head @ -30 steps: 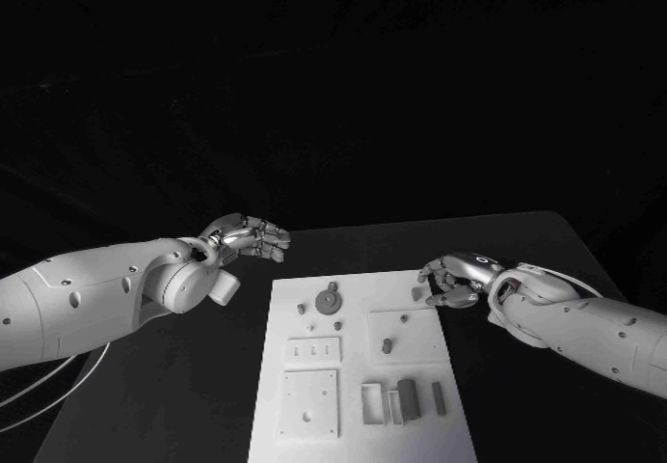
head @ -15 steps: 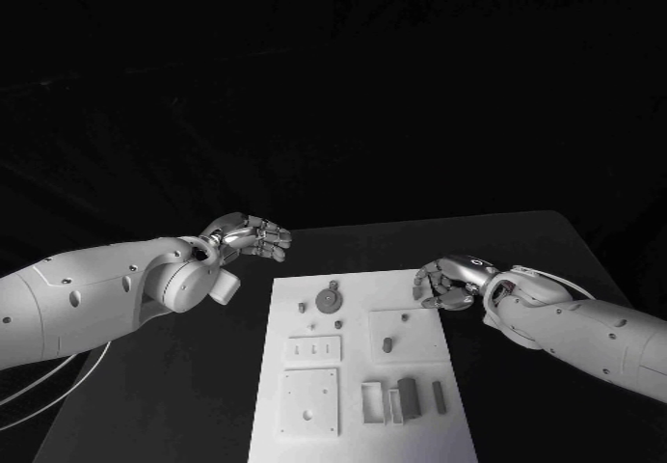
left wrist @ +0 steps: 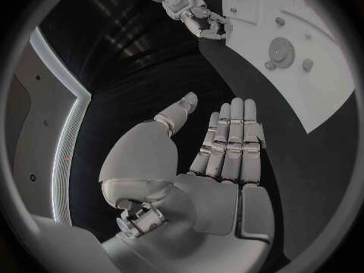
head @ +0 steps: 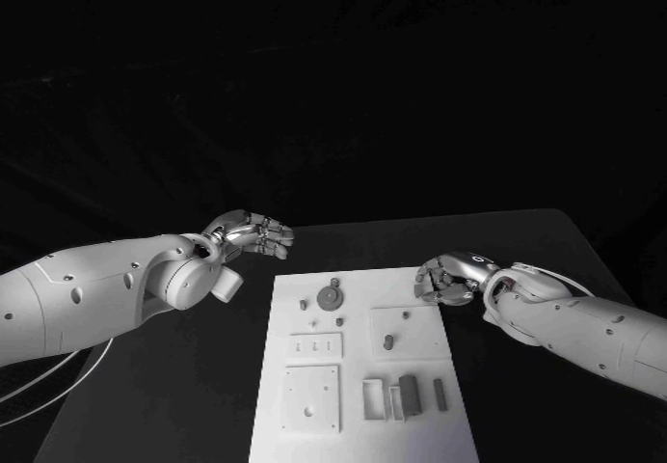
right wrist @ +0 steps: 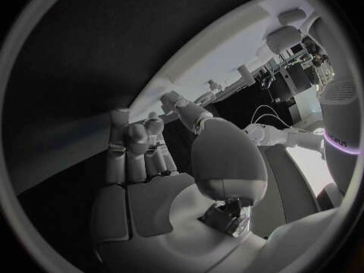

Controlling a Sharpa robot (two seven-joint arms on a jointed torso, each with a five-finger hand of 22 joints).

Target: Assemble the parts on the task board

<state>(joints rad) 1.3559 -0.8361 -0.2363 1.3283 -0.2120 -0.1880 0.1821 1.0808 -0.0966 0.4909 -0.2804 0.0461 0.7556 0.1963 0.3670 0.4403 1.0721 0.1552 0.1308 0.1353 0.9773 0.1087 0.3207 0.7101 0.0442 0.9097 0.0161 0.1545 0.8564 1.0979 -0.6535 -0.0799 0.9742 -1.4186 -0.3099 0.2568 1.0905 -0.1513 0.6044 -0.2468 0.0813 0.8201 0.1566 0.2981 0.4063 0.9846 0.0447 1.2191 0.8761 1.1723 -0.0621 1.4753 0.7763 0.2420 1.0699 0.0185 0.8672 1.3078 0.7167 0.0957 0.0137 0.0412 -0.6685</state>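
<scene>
We see a black table (head: 556,251) under dim light, and behind its far edge hangs a dark, creased cloth backdrop (head: 333,106).

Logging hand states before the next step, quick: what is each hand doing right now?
Left hand: open, fingers straight, holding nothing.
Right hand: fingers curled at the task board's edge; holding anything, cannot tell.

White task board (head: 364,424) flat mid-table; small grey parts (head: 408,394) on it.
</scene>
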